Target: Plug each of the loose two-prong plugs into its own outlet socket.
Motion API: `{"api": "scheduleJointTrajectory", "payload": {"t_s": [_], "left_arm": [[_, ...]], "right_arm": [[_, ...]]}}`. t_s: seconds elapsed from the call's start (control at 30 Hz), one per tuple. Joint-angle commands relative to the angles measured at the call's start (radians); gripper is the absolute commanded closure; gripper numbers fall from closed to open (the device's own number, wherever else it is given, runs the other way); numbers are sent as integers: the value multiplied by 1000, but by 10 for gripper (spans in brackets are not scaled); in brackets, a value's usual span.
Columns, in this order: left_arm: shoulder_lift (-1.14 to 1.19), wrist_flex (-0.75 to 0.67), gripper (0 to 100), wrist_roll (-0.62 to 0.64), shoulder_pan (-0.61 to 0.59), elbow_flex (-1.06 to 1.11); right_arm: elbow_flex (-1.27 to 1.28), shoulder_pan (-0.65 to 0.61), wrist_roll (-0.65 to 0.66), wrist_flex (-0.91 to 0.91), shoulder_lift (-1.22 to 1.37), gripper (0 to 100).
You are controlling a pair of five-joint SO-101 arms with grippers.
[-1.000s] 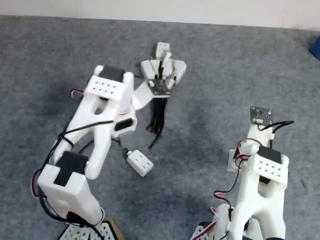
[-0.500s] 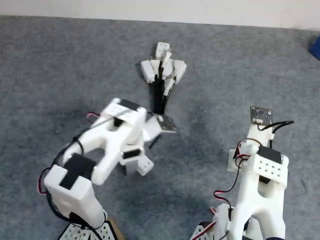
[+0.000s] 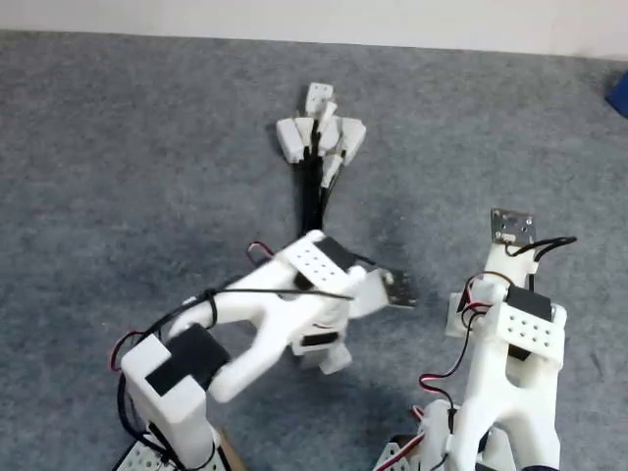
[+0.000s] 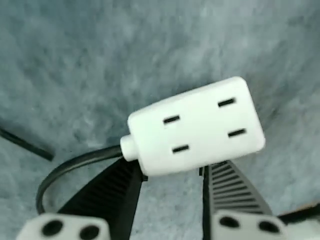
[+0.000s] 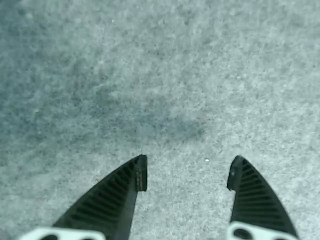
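Near the middle of the grey worktop [image 3: 147, 147], under the left arm [image 3: 255, 324], a white outlet socket [image 4: 195, 125] is seen. It is an oblong block with rounded corners. Four narrow dark slots, in two pairs, are set in the face turned to the wrist camera, and a black cord [image 4: 75, 167] is led out of one short end and bent round in a curve. The left hand [image 4: 172, 176] is placed right at the block, but whether the block is gripped cannot be told. At the far middle, well apart, white plugs [image 3: 319, 132] are gathered in a cluster, with black leads [image 3: 312, 196] trailing toward the near side. At the near right, the right hand [image 5: 188, 165] is spread wide above the grey surface.
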Motion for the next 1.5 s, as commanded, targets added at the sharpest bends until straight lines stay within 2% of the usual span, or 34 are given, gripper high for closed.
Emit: {"api": "scheduleJointTrajectory", "payload": {"t_s": [0.0,0.13,0.37,0.63,0.77,0.87,1.0,1.13,1.3,1.47], "left_arm": [[-41,-12,810,74,41,-96],[-48,-8,808,120,36,-153],[-50,44,808,115,-7,-176],[-102,103,810,-32,-329,-217],[-217,124,808,-44,-420,-317],[-272,157,807,-12,-372,-366],[-259,176,807,72,-202,-331],[-217,81,807,97,-71,-200],[-153,-78,807,109,-58,13],[-140,-120,810,46,-154,130]], "right_arm": [[-7,-8,14,5,-24,735],[-7,-8,14,5,-24,735],[-7,-8,15,5,-24,735],[-5,-8,15,5,-24,735],[-5,-31,15,5,-22,735],[13,-54,15,5,-22,735],[19,-56,15,4,-22,735],[19,-56,15,4,-22,735],[19,-54,15,4,-22,735],[19,-54,15,4,-22,735]]}}
